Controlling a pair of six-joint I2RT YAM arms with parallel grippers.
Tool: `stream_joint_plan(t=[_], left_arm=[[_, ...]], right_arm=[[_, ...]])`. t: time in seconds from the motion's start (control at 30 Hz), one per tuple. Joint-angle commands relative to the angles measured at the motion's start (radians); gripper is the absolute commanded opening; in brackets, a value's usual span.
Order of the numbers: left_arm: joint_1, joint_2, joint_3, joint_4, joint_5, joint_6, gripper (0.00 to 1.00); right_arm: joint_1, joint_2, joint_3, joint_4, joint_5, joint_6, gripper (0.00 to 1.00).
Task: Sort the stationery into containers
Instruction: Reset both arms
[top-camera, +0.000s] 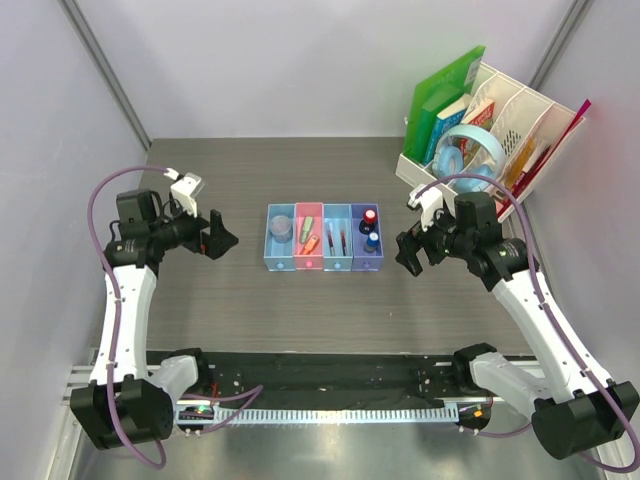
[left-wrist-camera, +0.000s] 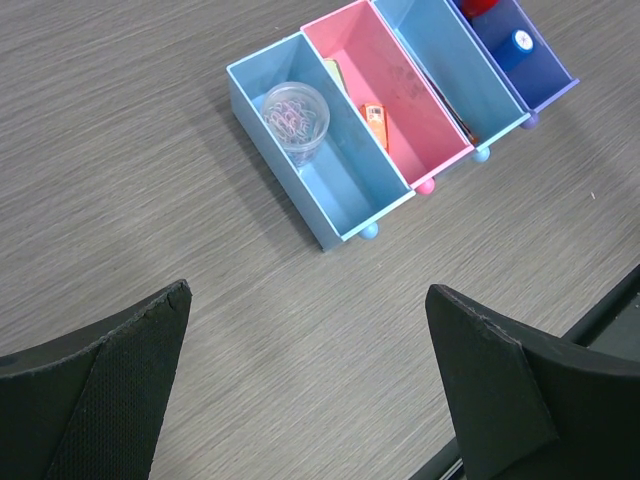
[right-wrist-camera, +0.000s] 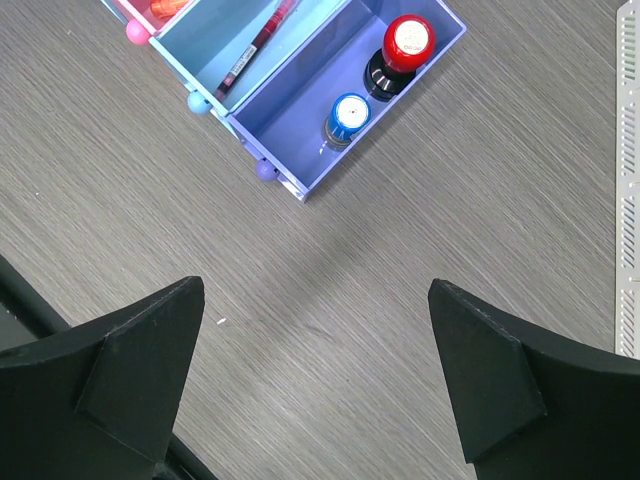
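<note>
Four joined trays (top-camera: 324, 262) sit mid-table. The left light blue tray (left-wrist-camera: 350, 190) holds a round translucent tub (left-wrist-camera: 296, 118) with clips inside. The pink tray (left-wrist-camera: 400, 100) holds an orange piece (left-wrist-camera: 374, 114) and a green piece (top-camera: 306, 225). The second light blue tray (right-wrist-camera: 215, 45) holds slim red and dark pens (right-wrist-camera: 255, 50). The purple-blue tray (right-wrist-camera: 300, 120) holds a red-capped bit (right-wrist-camera: 408, 42) and a blue-capped bit (right-wrist-camera: 348, 115). My left gripper (top-camera: 226, 238) is open and empty, left of the trays. My right gripper (top-camera: 402, 252) is open and empty, right of them.
A big white perforated desk organizer (top-camera: 505, 130) with books, green folders and blue headphones (top-camera: 470, 150) stands at the back right, just behind my right arm. Grey walls close the left, back and right. A black rail (top-camera: 330, 375) runs along the near edge.
</note>
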Motion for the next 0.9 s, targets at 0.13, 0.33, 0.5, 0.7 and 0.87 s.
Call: stream_joint_plan(t=[0.13, 0.33, 0.5, 0.7, 0.87], left_arm=[[0.009, 0.008, -0.005, 0.050, 0.039, -0.018, 1.00], [0.011, 0.009, -0.010, 0.052, 0.040, -0.018, 1.00], [0.009, 0.011, -0.013, 0.053, 0.043, -0.021, 1.00], [0.012, 0.012, -0.014, 0.056, 0.045, -0.024, 1.00], [0.012, 0.009, -0.016, 0.055, 0.048, -0.024, 1.00]], right_arm=[[-0.004, -0.009, -0.005, 0.048, -0.020, 0.006, 1.00], [-0.004, -0.009, -0.007, 0.051, -0.020, 0.006, 1.00], [-0.003, -0.011, -0.008, 0.050, -0.019, 0.007, 1.00], [-0.003, -0.017, -0.015, 0.056, -0.014, 0.006, 1.00], [-0.003, -0.018, -0.016, 0.056, -0.009, 0.006, 1.00]])
